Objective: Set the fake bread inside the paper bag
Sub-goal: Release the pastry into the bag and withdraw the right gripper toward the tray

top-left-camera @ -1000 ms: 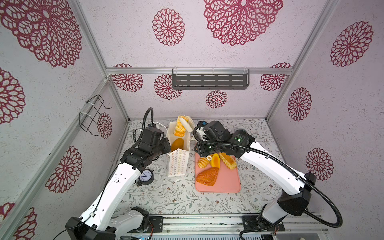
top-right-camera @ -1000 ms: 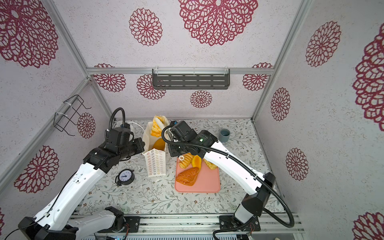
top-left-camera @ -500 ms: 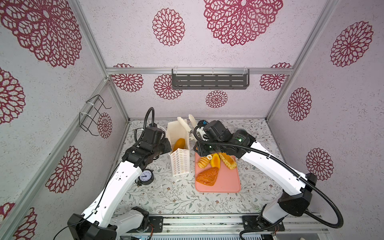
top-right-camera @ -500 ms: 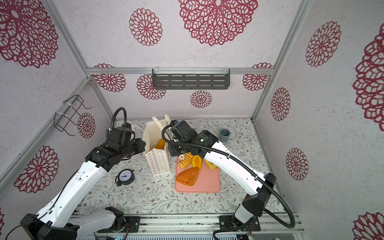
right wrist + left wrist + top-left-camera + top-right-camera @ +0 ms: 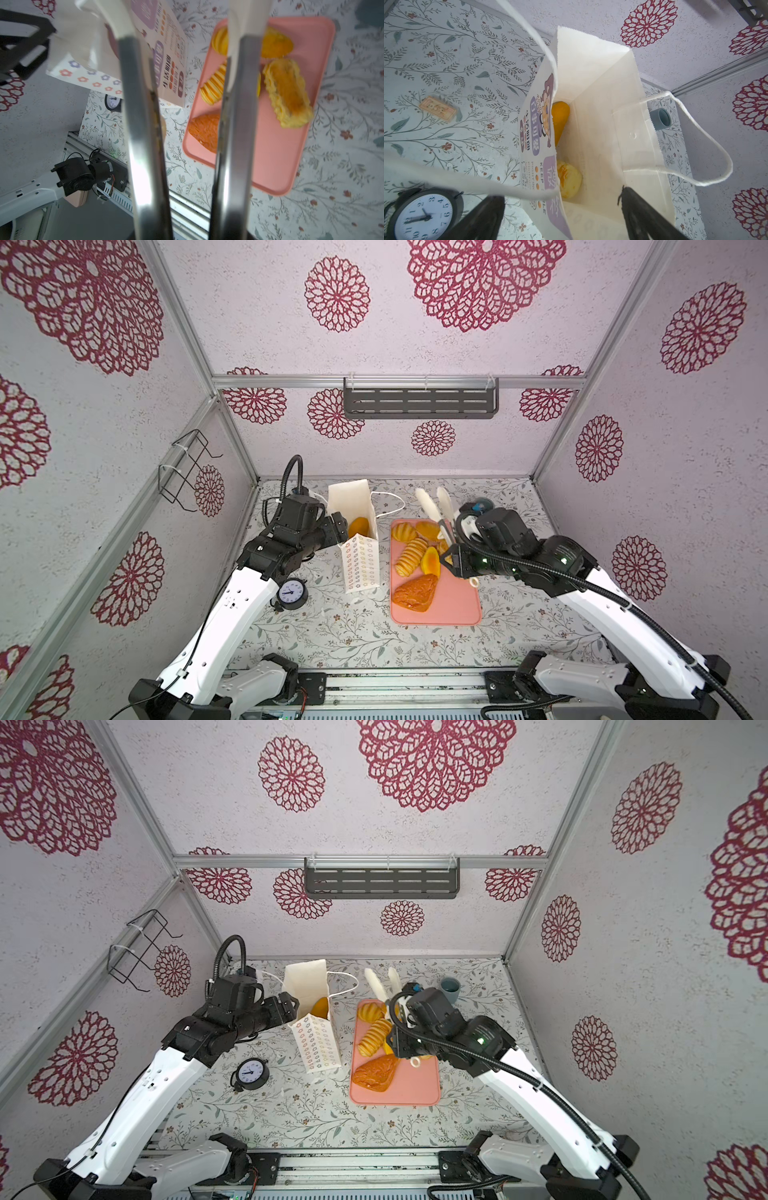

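Note:
The white paper bag [image 5: 361, 568] stands upright left of the pink tray [image 5: 457, 614]. Inside it lie an orange bun [image 5: 559, 118] and a pale yellow bun [image 5: 569, 180]. My left gripper [image 5: 338, 526] is open at the bag's left rim, one black finger [image 5: 639, 214] inside and one outside the printed wall. My right gripper [image 5: 453, 531] is shut on metal tongs [image 5: 143, 124]; their white tips [image 5: 428, 506] stand apart and empty over the tray's far end. On the tray lie several fake breads: a ridged roll [image 5: 409, 556], a brown pastry [image 5: 415, 593], a flaky pastry [image 5: 288, 93].
A black alarm clock [image 5: 291, 593] sits front left of the bag, beside my left arm. A blue-grey cup [image 5: 450, 988] stands at the back right. A small tan card [image 5: 438, 109] lies on the floral table. A wire rack [image 5: 187, 472] hangs on the left wall.
The tongs held a yellow bread over the bag, let it fall in, then swung right to the tray's far end. My left gripper opened and let go of the bag's rim.

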You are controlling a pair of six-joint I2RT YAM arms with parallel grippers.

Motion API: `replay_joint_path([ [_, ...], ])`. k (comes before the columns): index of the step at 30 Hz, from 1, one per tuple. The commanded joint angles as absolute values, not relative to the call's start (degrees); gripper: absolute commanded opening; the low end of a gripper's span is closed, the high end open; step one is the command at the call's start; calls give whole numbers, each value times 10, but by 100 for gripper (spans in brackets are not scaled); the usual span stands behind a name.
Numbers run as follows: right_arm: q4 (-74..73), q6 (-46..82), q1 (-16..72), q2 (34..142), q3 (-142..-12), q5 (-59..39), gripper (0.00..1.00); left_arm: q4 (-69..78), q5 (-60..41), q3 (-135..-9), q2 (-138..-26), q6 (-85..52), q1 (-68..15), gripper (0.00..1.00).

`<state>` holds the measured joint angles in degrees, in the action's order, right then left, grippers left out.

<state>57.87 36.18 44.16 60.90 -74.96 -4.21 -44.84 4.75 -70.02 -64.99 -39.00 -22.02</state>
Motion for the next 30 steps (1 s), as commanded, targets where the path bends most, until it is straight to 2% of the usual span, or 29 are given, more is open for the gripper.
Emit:
replay_joint_path([
  [1, 589, 408, 426, 565, -689, -103, 37, -442, 38, -704, -649, -389, -217, 91],
  [8, 552, 453, 423, 499, -524, -211, 40, -438, 32, -708, -658, -392, -218, 91],
  [15, 509, 475, 423, 481, -425, -287, 46, -436, 36, -696, -652, -398, -220, 91],
  [23, 463, 486, 423, 495, -369, -333, 53, -436, 41, -687, -646, -404, -221, 91],
  [30, 393, 495, 422, 527, -346, -358, 52, -434, 43, -683, -648, -404, -221, 91],
])
